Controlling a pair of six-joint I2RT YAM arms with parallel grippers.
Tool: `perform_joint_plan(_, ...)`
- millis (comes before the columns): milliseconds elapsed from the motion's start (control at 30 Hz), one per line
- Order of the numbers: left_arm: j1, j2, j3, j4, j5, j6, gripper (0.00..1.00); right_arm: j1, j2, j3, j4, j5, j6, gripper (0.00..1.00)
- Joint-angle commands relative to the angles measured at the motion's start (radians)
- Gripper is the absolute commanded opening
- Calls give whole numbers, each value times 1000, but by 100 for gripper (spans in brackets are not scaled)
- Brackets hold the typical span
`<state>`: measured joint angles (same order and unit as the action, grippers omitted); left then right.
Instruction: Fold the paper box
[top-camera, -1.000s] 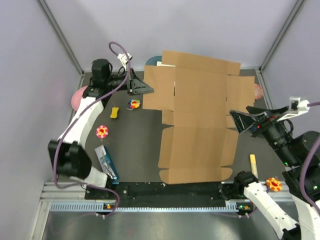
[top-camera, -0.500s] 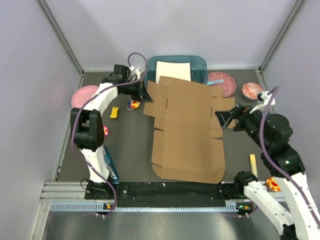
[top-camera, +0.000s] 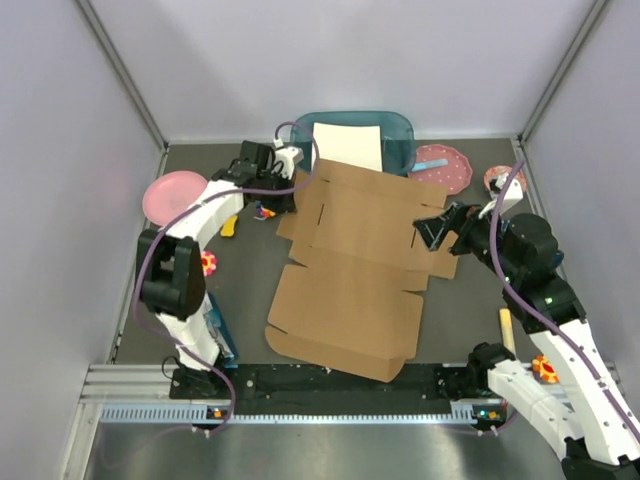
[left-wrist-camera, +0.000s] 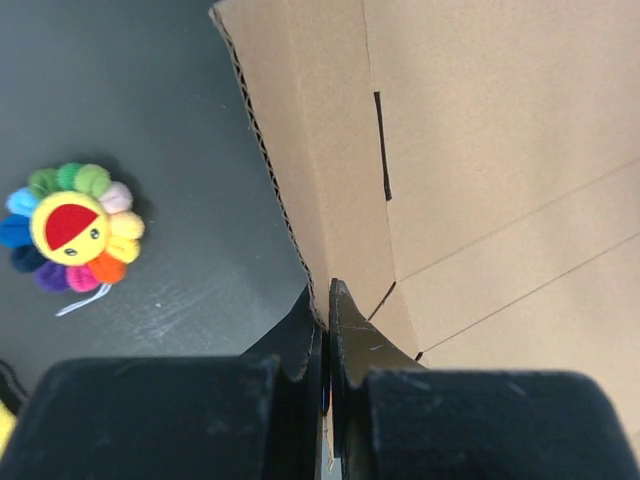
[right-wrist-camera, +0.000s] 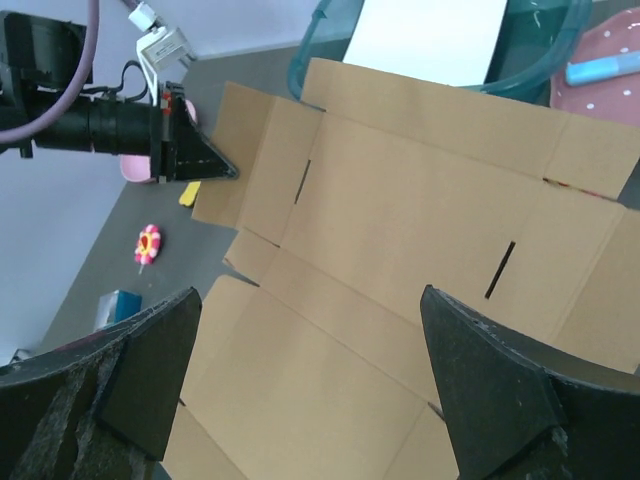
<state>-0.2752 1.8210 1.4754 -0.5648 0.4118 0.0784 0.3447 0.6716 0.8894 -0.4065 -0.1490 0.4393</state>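
Slanting near-left to far-right, paper box (top-camera: 350, 290) (unfolded)

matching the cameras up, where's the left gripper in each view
top external: left gripper upper left of centre, shut on the left flap edge of the paper box
left wrist: gripper bottom centre, pinching that edge
right wrist: gripper upper left, at the flap
shared landmark: slot in that flap

The paper box (top-camera: 350, 270) lies unfolded, left claw (top-camera: 291, 192) at its left flap, right claw (top-camera: 429, 232) over its right.
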Motion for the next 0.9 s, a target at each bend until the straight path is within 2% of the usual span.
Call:
perform_joint_plan(0, -22, -172, -124, 244, -82, 84, 0, 5, 38, 9, 69, -41, -13, 92)
perform_joint_plan(133, -38, -261, -318, 408, -128, 40, 0, 36, 129, 40, 74, -21, -34, 91)
perform_joint_plan(200, -42, -313, -381, 477, -145, 14, 0, 86, 172, 52, 99, 55, -68, 90)
perform_joint_plan(267, -48, -368, -464, 511, -160, -51, 0, 114, 201, 8, 176, 81, -126, 90)
perform_joint_plan(300, -50, -385, -533, 557, -154, -69, 0, 122, 198, -22, 305, 115, -134, 89)
perform_joint_plan(400, -64, -433, -615, 651, -172, -103, 0, 125, 226, -50, 391, 108, -174, 94)
perform_joint_plan(633, -102, -419, -549, 536, -200, -8, 0, 123, 569, 314, 287, -27, -365, 94)
perform_joint_plan(733, -146, -425, -514, 454, -286, 110, 0, 117, 693, 380, 291, -96, -468, 94)
perform_joint_plan(867, -168, -439, -524, 453, -340, 123, 0, 93, 827, 466, 241, -188, -543, 93)
